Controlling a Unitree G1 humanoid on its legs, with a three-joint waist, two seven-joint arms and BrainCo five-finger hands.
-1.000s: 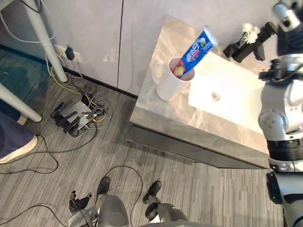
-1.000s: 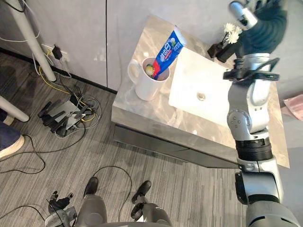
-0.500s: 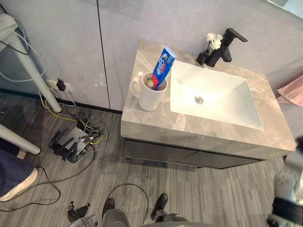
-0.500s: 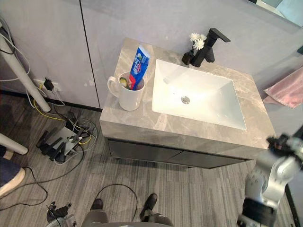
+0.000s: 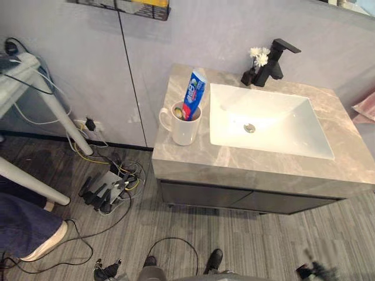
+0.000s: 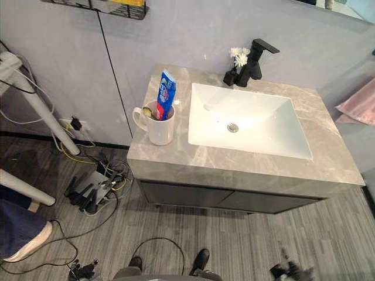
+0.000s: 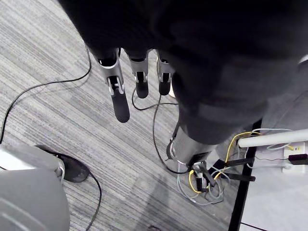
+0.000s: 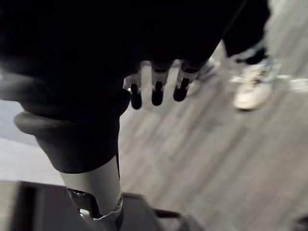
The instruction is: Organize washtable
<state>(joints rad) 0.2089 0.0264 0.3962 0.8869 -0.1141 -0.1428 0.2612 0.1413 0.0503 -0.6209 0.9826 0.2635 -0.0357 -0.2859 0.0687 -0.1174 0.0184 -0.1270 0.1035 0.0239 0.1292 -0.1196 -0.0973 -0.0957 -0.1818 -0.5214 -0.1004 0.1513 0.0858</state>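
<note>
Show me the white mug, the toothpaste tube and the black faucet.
white mug (image 5: 185, 132), left eye view, outer wall.
toothpaste tube (image 5: 194, 92), left eye view, blue upper part.
black faucet (image 5: 274, 64), left eye view, upright body.

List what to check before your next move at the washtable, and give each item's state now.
1. Toothpaste tube stands in the white mug: ok.
2. Mug upright on the countertop, beside the sink: ok.
3. Faucet and flowers upright at the sink's back edge: ok.
4. Left hand open, holding nothing, over the floor: ok.
5. Right hand open, holding nothing: ok.
6. Room between the right hand and a person's shoe: cannot tell.
</note>
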